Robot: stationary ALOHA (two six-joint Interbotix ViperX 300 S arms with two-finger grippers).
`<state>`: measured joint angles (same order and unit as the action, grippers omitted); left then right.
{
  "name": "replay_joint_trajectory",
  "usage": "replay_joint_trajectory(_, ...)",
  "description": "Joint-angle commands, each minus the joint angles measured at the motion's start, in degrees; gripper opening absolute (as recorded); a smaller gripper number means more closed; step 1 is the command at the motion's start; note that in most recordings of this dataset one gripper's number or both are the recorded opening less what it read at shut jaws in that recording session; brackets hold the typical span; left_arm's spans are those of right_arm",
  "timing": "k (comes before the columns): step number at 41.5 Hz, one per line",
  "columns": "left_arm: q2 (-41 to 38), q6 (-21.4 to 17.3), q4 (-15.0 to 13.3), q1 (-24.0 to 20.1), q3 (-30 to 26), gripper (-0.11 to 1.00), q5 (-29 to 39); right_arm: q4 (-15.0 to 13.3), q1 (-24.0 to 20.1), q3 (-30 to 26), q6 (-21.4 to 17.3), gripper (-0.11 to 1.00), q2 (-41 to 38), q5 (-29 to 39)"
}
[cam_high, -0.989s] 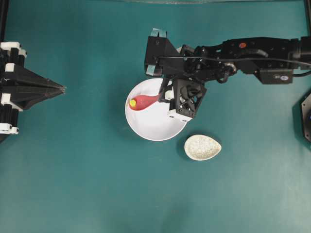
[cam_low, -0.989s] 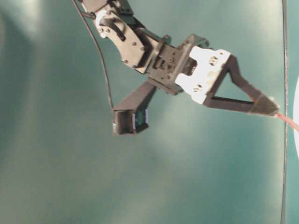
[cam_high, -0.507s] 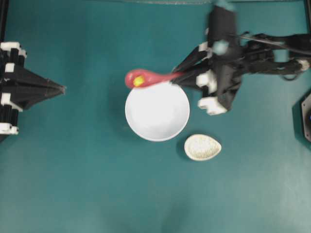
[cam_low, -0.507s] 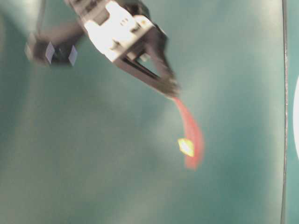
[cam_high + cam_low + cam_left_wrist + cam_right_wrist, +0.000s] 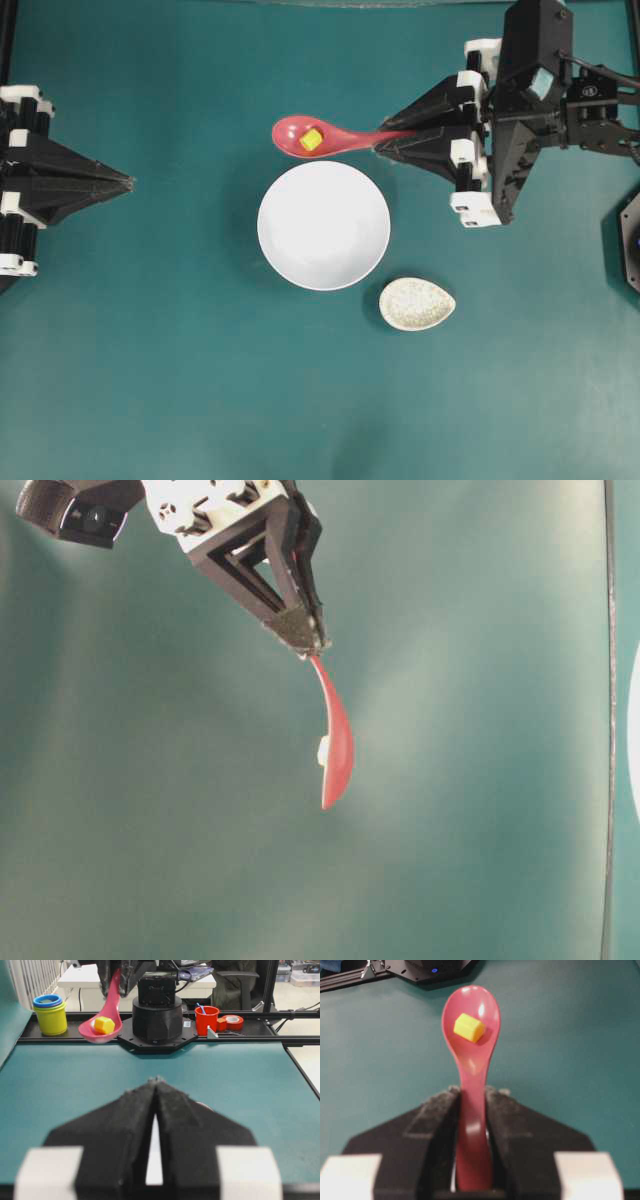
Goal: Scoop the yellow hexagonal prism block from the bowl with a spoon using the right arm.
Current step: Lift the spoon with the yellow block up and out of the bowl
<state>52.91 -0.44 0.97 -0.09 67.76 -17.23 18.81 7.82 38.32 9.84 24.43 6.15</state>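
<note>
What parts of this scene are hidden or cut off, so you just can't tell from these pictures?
- Bowl: in the table-level view only a white sliver at the right edge shows.
- Yellow block: at table level the spoon hides most of it.
- Spoon handle's end: buried between the right gripper's fingers.
- Left gripper: its arm is cut off by the overhead view's left edge.

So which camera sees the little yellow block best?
The right wrist view: the yellow block sits big and sharp in the spoon. Overhead shows it as a tiny dot, the left wrist view shows it small and far off, and the table-level view shows only a pale bump.
</note>
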Motion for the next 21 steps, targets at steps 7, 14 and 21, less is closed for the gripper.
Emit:
replay_joint_trajectory(7,0.00,0.09,0.09,0.00,-0.79,0.00,-0.62,0.18,-0.18,-0.79,0.00,0.22,0.62,0.09)
replay_joint_trajectory(14,0.00,0.26,0.18,0.00,-0.79,0.00,-0.62,0.18,-0.18,-0.70,0.00,0.22,0.70,0.26)
replay_joint_trajectory(21,0.26,0.00,0.09,0.09,-0.79,0.00,-0.62,0.18,-0.18,-0.70,0.00,0.22,0.70,2.29)
